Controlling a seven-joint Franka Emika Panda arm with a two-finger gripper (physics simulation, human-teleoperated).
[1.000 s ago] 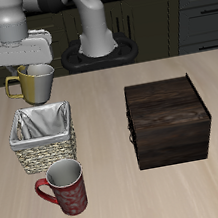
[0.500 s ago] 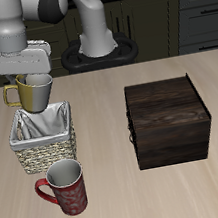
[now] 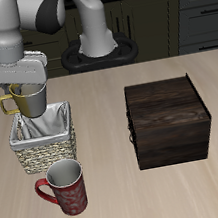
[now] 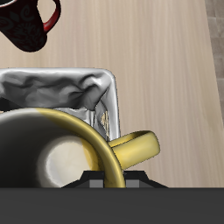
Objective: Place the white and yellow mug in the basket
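Note:
My gripper (image 3: 27, 83) is shut on the rim of the white and yellow mug (image 3: 28, 98), olive-yellow outside with a pale inside. It holds the mug upright in the air, over the back edge of the basket (image 3: 42, 139), a woven wicker square with a silvery-grey cloth lining. In the wrist view the mug (image 4: 61, 157) fills much of the frame, its handle (image 4: 136, 147) sticking out sideways, with the basket's lining (image 4: 61, 87) right beneath it. The fingertips show on either side of the mug's rim.
A red patterned mug (image 3: 65, 186) stands close in front of the basket, toward the table's front edge; it also shows in the wrist view (image 4: 31, 22). A dark brown wooden box (image 3: 167, 121) sits apart on the table. The robot's base (image 3: 96, 50) stands at the back.
The gripper has carried the mug forward and down, from behind the basket to over its back edge.

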